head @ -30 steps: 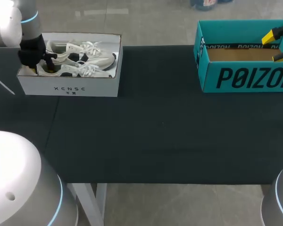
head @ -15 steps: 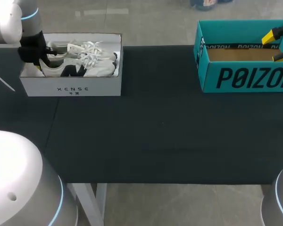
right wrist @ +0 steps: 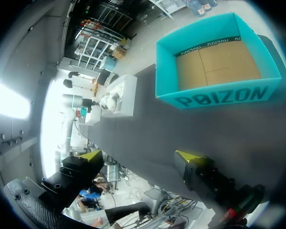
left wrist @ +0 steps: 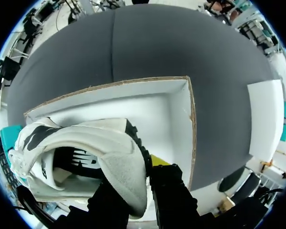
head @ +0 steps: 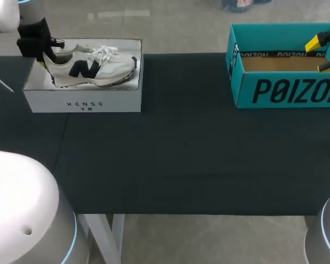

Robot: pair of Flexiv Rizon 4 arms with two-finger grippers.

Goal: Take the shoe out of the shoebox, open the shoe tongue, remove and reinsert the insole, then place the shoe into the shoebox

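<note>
1. The table (head: 187, 148) carries everything; the white shoebox (head: 82, 102) near its left end serves as the landmark here.
2. The teal box (head: 286, 91) stands well apart from the white shoebox, at the table's other end, with its open top up and nothing showing on its brown floor.
3. The shoe (head: 93, 69) hangs over the white shoebox's opening. Its long axis runs along the box's long side, with the heel at the end away from the teal box and the toe towards it. It is pale with a dark side mark, a dark-edged sole and white laces. I cannot tell whether the sole has cleared the rim.
4. The left hand (head: 43, 58) pinches the shoe's heel from two sides (the wrist view shows the heel collar between its fingers). The next move is probably to lift the shoe clear of the box and carry it over open table.
5. The right hand (right wrist: 138, 160) hovers over the teal box with its fingers spread wide, holding nothing, far from the white shoebox.
</note>
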